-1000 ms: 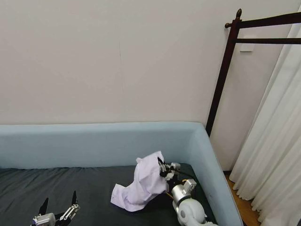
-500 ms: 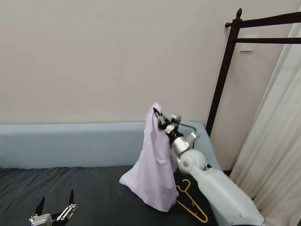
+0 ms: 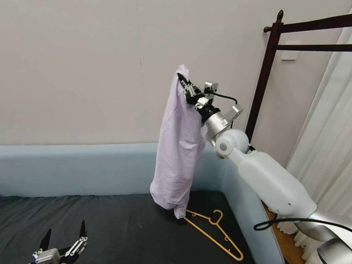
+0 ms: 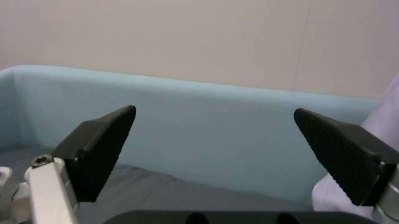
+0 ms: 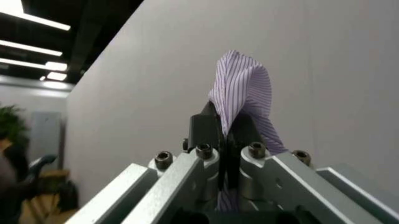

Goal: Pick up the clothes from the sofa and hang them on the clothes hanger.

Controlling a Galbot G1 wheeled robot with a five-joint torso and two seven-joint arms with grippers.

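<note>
Now the right pincer point(image 3: 188, 91) is holding the shirt point(image 3: 179, 148) far higher than a second ago. Back then it was bunching the cloth low on the sofa point(image 3: 110, 165); half a second ago it was lifting the cloth level with the backrest, and at this moment it is raised well up against the wall. Its fingers are clamping together on a peak of fabric, which the right wrist view is showing squeezed between the two black pads.

For the task, this is looking like a brief lift, with the shirt soon to be let go over the seat. The wooden rack point(image 3: 263, 77) is standing off to the pincer's right, beyond the sofa's end, with its crossbars sitting higher than the pincer, but I judge the shirt is not going there now. The lift is also uncovering a yellow hanger point(image 3: 217, 234), which is lying on the dark seat beneath the pincer.

The shirt is pale lilac with fine stripes. It is draping straight down from the pincer in one long, loose fall, its lower edge dangling near the seat and, as far as I can judge, clear of it.

The left pincer point(image 3: 65, 237) is waiting low over the seat, well away from the right one, its fingers spread apart and holding nothing.
</note>
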